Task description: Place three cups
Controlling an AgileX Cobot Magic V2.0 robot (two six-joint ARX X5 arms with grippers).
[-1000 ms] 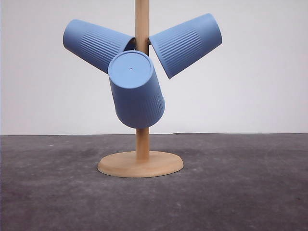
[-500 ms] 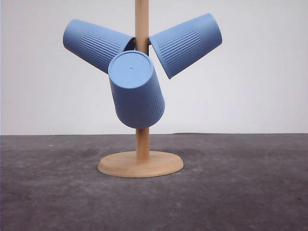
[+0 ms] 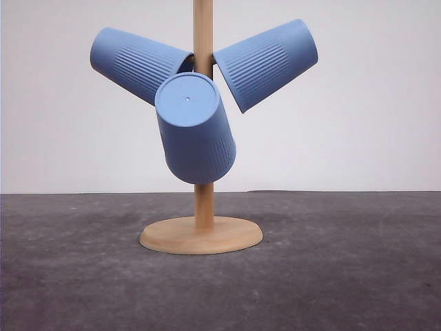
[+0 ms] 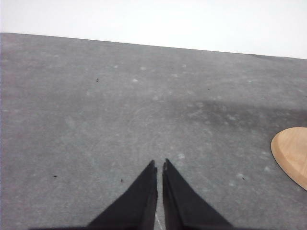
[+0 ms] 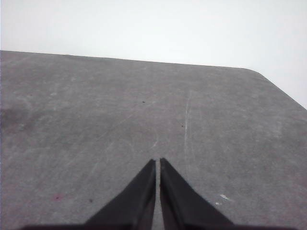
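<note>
Three light-blue ribbed cups are seen hung on a wooden stand, mouths toward the post, bottoms outward. The left cup and right cup are tilted up and away at either side; the front cup is lower, nearer, its flat round bottom turned toward the camera. The stand's round base is set on the dark grey surface.

The left pincer is pressed together, empty, low over the bare surface, with the base edge seen off to one side. The right pincer is likewise closed and empty over the surface.

Handling, as judged: the cups are taken for thin plastic, so light, fairly stiff at the bottom, more yielding near the rim. The ribs should lend some grip; the smooth band near the bottom is likely slicker. A hold across the ribbed mid-wall is advised, then a draw outward along each cup's own slant. A hard squeeze near the mouth could deform the wall. No removal has yet begun.
</note>
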